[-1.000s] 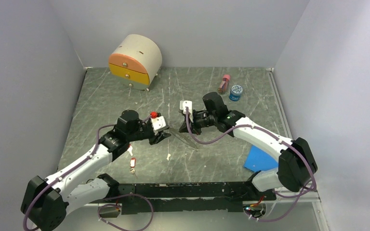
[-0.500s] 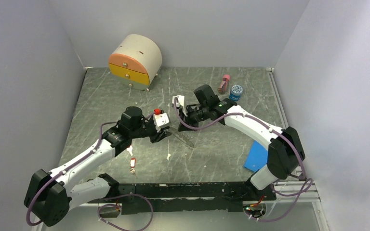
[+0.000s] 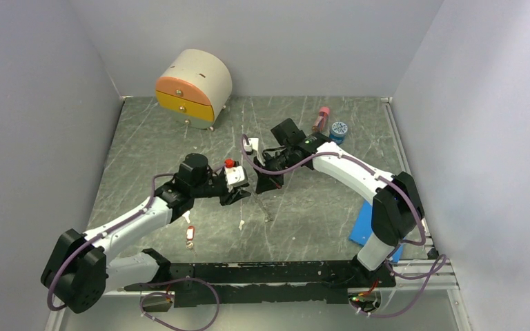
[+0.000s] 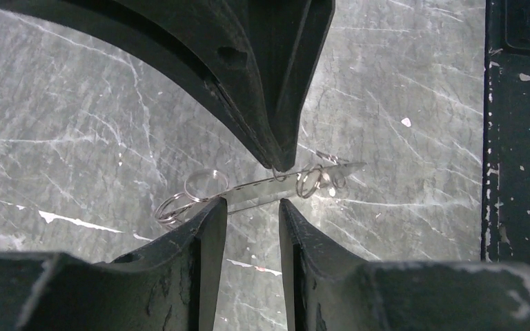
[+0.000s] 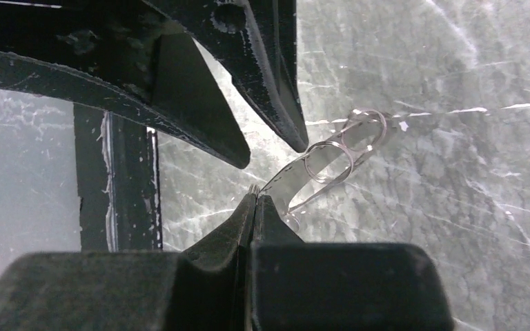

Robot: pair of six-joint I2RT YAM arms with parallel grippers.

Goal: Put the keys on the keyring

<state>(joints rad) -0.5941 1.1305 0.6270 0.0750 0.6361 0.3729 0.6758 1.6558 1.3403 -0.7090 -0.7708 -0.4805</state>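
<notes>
Both grippers meet mid-table: the left gripper (image 4: 281,186) is held part open at the keyring (image 4: 262,192). The right gripper (image 5: 255,198) clamps its end, while a key (image 3: 190,236) lies at 7 o'clock.

A grey marbled table (image 3: 152,138) with pale veins is seen, walled on three sides. At its far left a rounded mini drawer chest (image 3: 193,86) is stood. Near the far right a pink bottle (image 3: 321,119) is laid beside a blue-lidded jar (image 3: 337,132). A red-tagged key (image 3: 190,235) is laid near the front, and a blue sheet (image 3: 366,227) at the right
</notes>
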